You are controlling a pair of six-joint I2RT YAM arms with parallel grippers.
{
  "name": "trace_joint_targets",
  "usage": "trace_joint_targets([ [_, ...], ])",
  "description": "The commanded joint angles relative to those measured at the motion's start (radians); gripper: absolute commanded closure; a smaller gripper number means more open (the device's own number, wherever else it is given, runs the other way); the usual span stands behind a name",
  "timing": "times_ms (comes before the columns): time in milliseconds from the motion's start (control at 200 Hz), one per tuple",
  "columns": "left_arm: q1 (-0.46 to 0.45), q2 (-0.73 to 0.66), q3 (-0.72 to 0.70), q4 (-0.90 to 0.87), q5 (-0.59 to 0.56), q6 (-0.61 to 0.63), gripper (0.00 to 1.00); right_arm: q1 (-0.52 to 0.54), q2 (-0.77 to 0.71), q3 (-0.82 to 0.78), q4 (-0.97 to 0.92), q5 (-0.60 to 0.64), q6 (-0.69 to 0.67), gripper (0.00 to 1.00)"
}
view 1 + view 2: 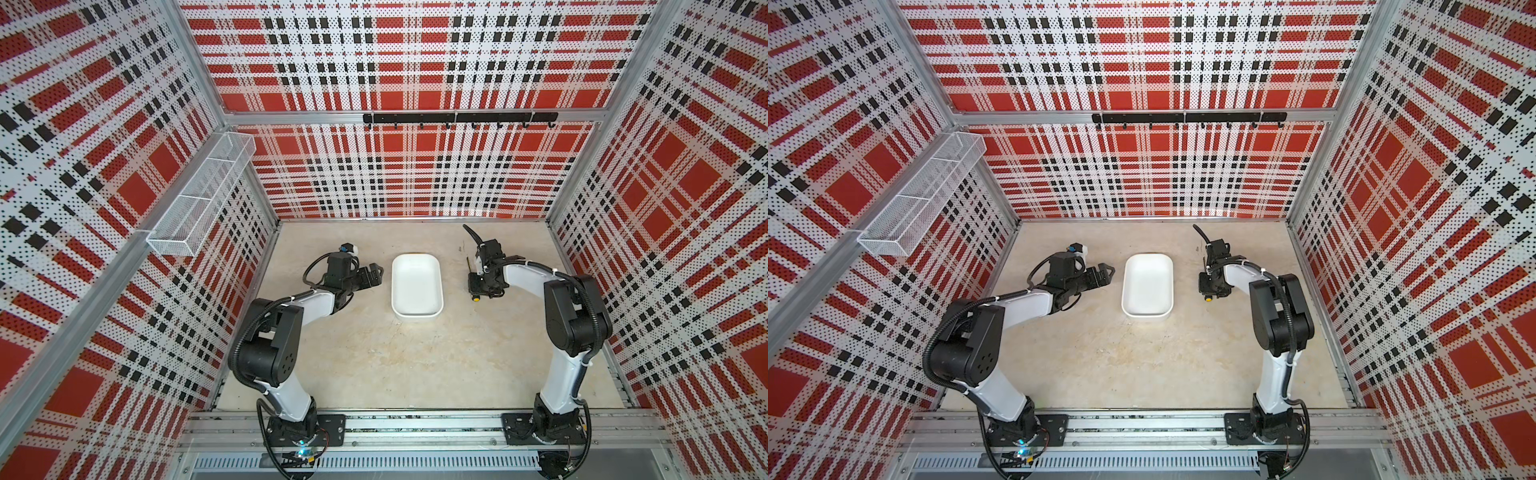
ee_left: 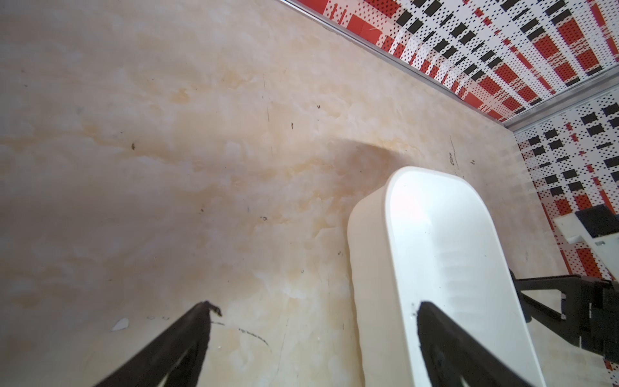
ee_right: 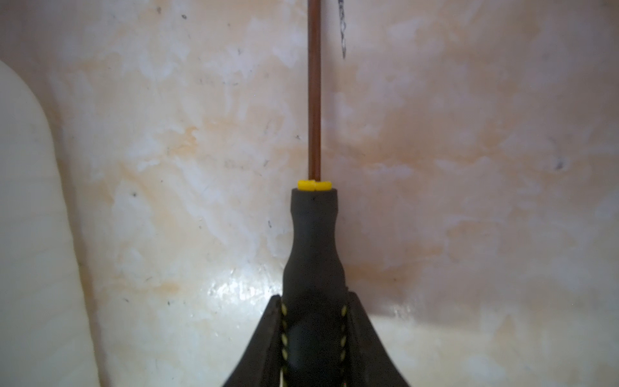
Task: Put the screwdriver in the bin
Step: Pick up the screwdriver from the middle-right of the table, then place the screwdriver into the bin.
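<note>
Marbled beige tabletop [image 1: 374,357] inside a red, black and white plaid enclosure. Toward the back wall, midway between the two arms: white bin [image 1: 417,286], shallow, round-cornered, long side running front to back. Just beside the bin, on its right and outside its walls: screwdriver [image 3: 313,241], parallel to the bin's long side, thin shaft pointing at the back wall, yellow butt cap toward the front. Clamped on the black handle: right gripper [image 3: 314,301], one finger pressed to each flank, with the narrow neck, yellow collar and shaft jutting clear beyond the tips. Impossible to tell whether raised off the tabletop or resting on it. Pale curve of the bin's wall at the edge of the right wrist view. On the bin's other side: left gripper [image 1: 379,274], near the bin's wall yet apart from it in both top views, jaws spread wide, tips aimed at the bin. High on the left wall, well away from the bin: white mesh basket [image 1: 199,199], three compartments. Above and behind the bin, on the back wall: black hook rail [image 1: 459,118].
</note>
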Motion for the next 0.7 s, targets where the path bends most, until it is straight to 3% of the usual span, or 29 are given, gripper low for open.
trace_joint_targets([
  [0,-0.002,-0.036,0.014,-0.014,0.011,0.026,0.02,0.006,-0.067,0.004,-0.001,-0.043,0.025,1.0],
  [210,0.006,-0.082,-0.003,-0.011,0.037,0.052,0.02,0.014,-0.265,-0.054,0.082,-0.176,0.138,1.0],
  [341,0.03,-0.124,-0.031,0.009,0.062,0.053,0.02,0.073,-0.358,-0.043,0.092,-0.202,0.179,1.0],
  [471,0.053,-0.157,-0.045,0.019,0.075,0.055,0.02,0.161,-0.374,0.004,0.099,-0.234,0.214,1.0],
  [606,0.074,-0.17,-0.05,0.023,0.086,0.061,0.02,0.264,-0.342,0.078,0.059,-0.128,0.312,1.0],
  [696,0.081,-0.17,-0.053,0.026,0.093,0.066,0.02,0.28,-0.328,0.064,0.104,-0.129,0.39,1.0],
])
